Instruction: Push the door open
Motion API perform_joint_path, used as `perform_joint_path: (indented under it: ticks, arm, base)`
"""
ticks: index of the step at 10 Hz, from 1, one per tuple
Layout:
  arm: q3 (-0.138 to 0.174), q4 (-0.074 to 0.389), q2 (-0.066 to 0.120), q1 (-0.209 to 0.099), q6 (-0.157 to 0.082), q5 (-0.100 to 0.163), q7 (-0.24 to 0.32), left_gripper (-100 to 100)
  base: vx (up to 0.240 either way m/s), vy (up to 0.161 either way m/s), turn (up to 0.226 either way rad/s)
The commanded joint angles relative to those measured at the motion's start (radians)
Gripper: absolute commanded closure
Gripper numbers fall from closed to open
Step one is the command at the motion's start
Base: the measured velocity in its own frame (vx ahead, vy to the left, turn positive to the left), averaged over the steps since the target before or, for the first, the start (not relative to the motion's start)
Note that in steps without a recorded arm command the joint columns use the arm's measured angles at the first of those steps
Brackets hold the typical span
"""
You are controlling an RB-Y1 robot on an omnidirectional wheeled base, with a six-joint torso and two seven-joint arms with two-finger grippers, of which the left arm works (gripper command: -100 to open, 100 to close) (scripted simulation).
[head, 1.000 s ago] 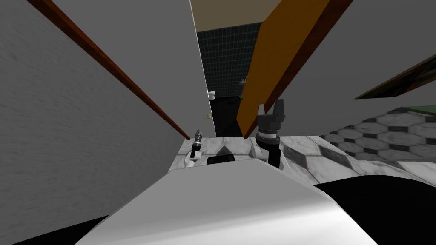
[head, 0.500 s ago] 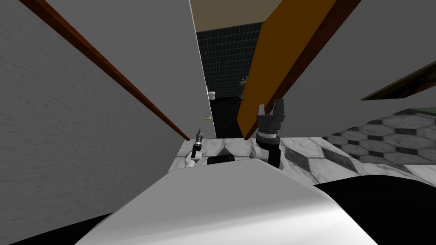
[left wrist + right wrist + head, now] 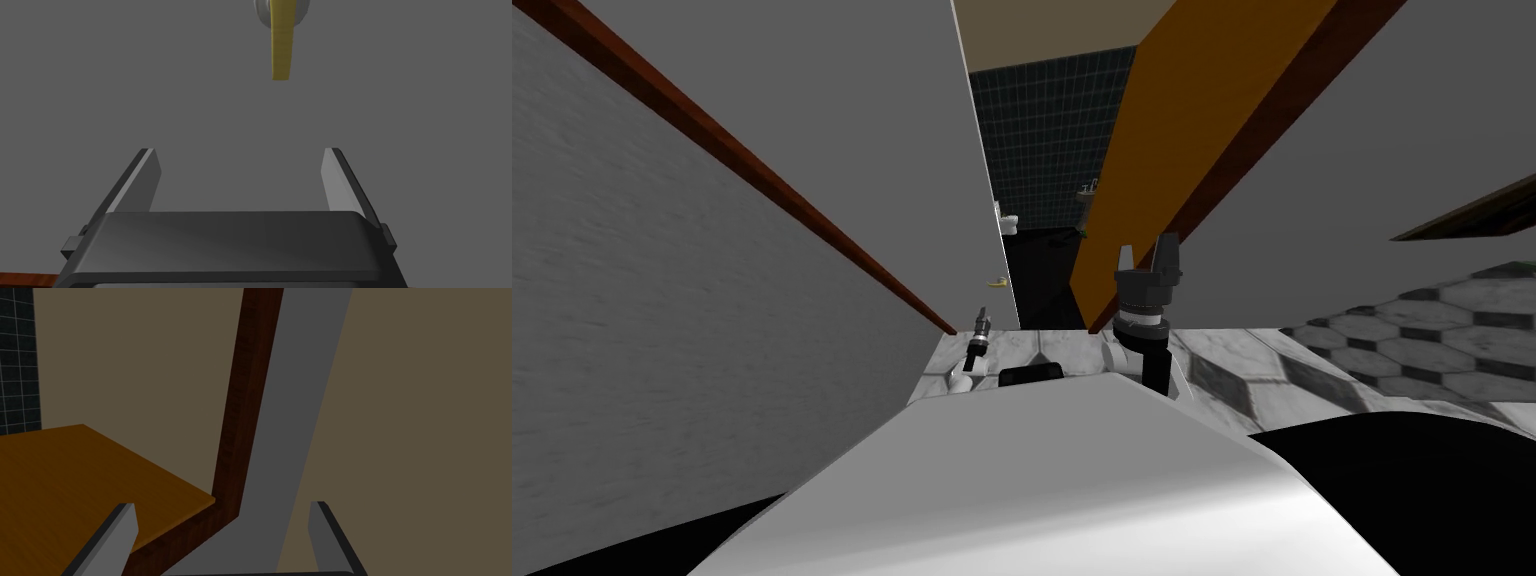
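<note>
Both apart and empty: left gripper (image 3: 982,320), right gripper (image 3: 1146,250). Left crept nearer grey door (image 3: 892,150) by yellow handle (image 3: 281,45); gap slightly wider, door ajar, keep pushing.

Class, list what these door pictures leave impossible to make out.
Head view: left gripper too small to show whether it touches the grey door.
Left wrist view: yellow handle, its round plate cut off by the edge.
Head view: white object beyond the doorway too small to name.
</note>
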Motion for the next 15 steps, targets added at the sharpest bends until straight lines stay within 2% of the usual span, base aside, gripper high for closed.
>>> perform_joint_path:
  ticks: [1,4,7,11,15]
  arm:
    - [-0.003,0.041,-0.003,-0.015,-0.007,0.002,0.007,-100]
    - [-0.005,0.073,-0.006,-0.027,-0.014,0.003,0.011,-100]
    - [-0.008,0.131,-0.012,-0.048,-0.027,0.005,0.019,-100]
    - [0.000,0.134,-0.005,-0.051,-0.031,0.008,0.013,-100]
    - [0.009,0.144,-0.009,-0.054,-0.036,0.012,0.005,-100]
  base:
    - [0.178,-0.014,0.013]
    - [0.109,-0.008,0.003]
    - [0.113,-0.013,0.006]
    - [0.141,-0.015,-0.020]
    - [0.210,-0.028,-0.028]
